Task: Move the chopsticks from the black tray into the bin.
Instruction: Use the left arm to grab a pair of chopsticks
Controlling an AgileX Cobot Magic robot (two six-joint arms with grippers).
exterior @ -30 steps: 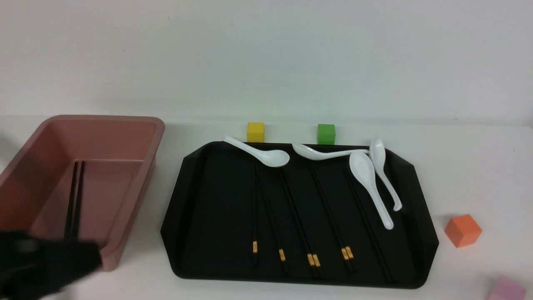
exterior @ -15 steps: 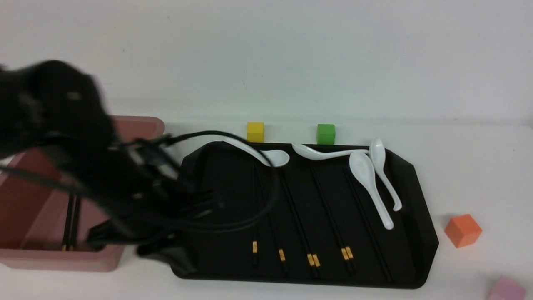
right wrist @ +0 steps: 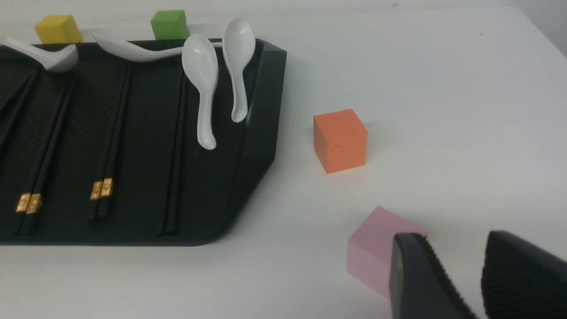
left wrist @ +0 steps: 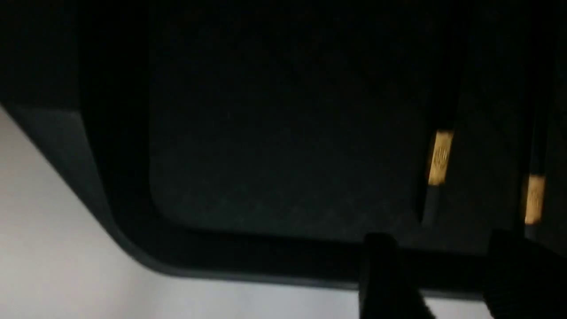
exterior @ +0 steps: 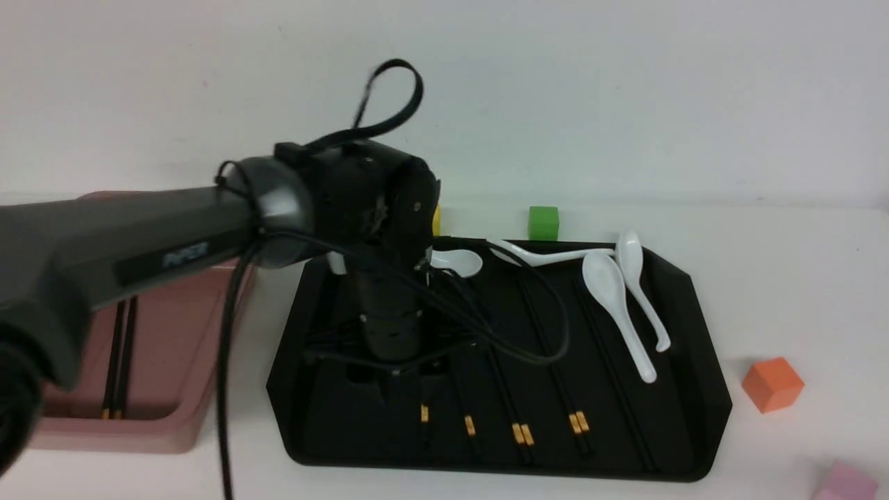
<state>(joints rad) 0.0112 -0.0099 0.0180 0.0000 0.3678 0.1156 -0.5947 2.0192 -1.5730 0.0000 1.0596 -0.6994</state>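
Note:
Several black chopsticks (exterior: 522, 389) with gold bands lie side by side in the black tray (exterior: 701, 361). Two more chopsticks (exterior: 118, 361) lie in the pink bin (exterior: 173, 437) at the left. My left gripper (exterior: 399, 382) points down, low over the tray's front left part, next to the leftmost chopstick (exterior: 424, 413). In the left wrist view the gripper (left wrist: 438, 237) is open and empty. Its fingertips (left wrist: 378, 248) stand either side of the end of a gold-banded chopstick (left wrist: 440, 157). My right gripper (right wrist: 452, 239) is open and empty over the table.
Several white spoons (exterior: 615, 305) lie along the tray's far edge and right part. A green cube (exterior: 543, 222) and a yellow cube (right wrist: 57, 29) stand behind the tray. An orange cube (exterior: 771, 383) and a pink cube (right wrist: 376, 248) are to its right.
My left arm has swung from the front of the bin down and right, over to the tray. Its gripper now points down at the tray's front left. The chopsticks and spoons have not moved.

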